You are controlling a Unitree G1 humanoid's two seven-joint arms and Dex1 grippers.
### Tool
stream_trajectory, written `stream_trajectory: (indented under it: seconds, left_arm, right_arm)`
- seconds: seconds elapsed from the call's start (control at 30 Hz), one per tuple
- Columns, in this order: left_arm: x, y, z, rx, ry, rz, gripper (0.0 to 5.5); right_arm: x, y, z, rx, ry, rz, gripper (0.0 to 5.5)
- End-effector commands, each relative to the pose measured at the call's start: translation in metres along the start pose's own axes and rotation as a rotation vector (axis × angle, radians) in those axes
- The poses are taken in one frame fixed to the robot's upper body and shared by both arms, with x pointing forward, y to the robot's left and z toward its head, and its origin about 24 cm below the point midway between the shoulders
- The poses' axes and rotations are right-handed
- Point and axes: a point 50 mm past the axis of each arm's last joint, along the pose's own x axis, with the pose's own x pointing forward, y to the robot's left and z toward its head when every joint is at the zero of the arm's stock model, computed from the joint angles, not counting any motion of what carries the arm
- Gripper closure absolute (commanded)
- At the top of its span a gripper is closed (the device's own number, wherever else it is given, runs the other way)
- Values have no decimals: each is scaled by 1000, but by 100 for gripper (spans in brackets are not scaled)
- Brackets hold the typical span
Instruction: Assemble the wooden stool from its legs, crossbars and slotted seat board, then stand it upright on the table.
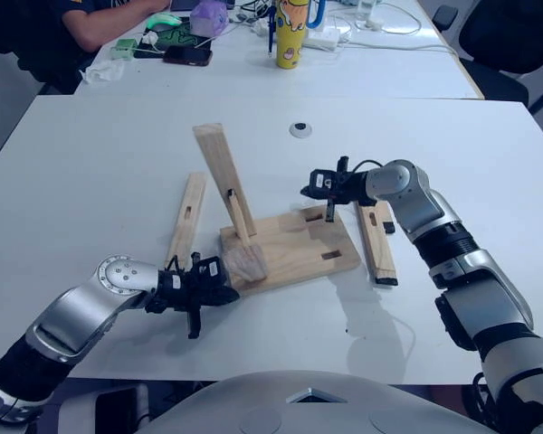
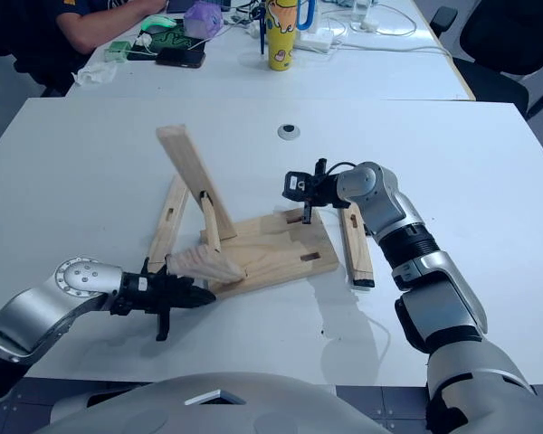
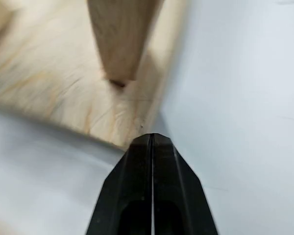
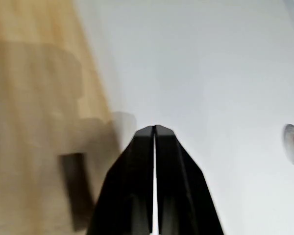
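- Flat on the white table (image 1: 90,181), near its middle: slotted seat board (image 1: 294,249), rectangular slots visible along its right side
- Planted in the board's far left part, leaning back and to the left: long leg (image 1: 219,163), with a short crossbar (image 1: 240,215) propped against its lower half
- Upright in the board beside the near left corner: second long leg, seen nearly end-on, blurred in the head views
- Flat on the table just left of the board: first loose leg (image 1: 188,215), slotted
- Flat just right of the board, running from far to near: second loose leg (image 1: 377,240)
- Low at the board's near left corner: left gripper (image 3: 152,139), fingers (image 3: 132,186) pressed together with no gap and nothing between them; tip right by the corner edge, contact impossible to tell
- Over the board's far right edge, next to a slot: right gripper (image 4: 154,129), fingers likewise closed tight on nothing
- Set in the table beyond the board: small round grommet (image 1: 300,129)
- On the rear table (image 1: 389,72), well apart from the wooden parts: yellow cup (image 1: 290,32)
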Motion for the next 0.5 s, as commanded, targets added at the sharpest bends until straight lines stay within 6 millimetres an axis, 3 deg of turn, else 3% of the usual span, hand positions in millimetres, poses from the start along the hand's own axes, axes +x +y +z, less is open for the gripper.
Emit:
stream_trajectory:
  seconds: [0.03, 0.1, 0.17, 0.3, 0.5]
  left_arm:
    - [-7, 67, 18, 46, -49, 450, 550]
    - [-11, 88, 29, 24, -112, 594, 550]
    - [-10, 91, 31, -4, -150, 640, 550]
    - [-3, 77, 18, -59, -142, 620, 550]
    - [-10, 63, -17, -167, -42, 630, 550]
  right_arm:
    - [-15, 28, -9, -22, 7, 265, 546]
    - [-17, 37, 13, 43, -179, 315, 546]
    - [-13, 23, 24, 81, -248, 161, 546]
    - [-11, -14, 8, 196, -111, -260, 546]
    - [-29, -13, -10, 227, -18, -333, 546]
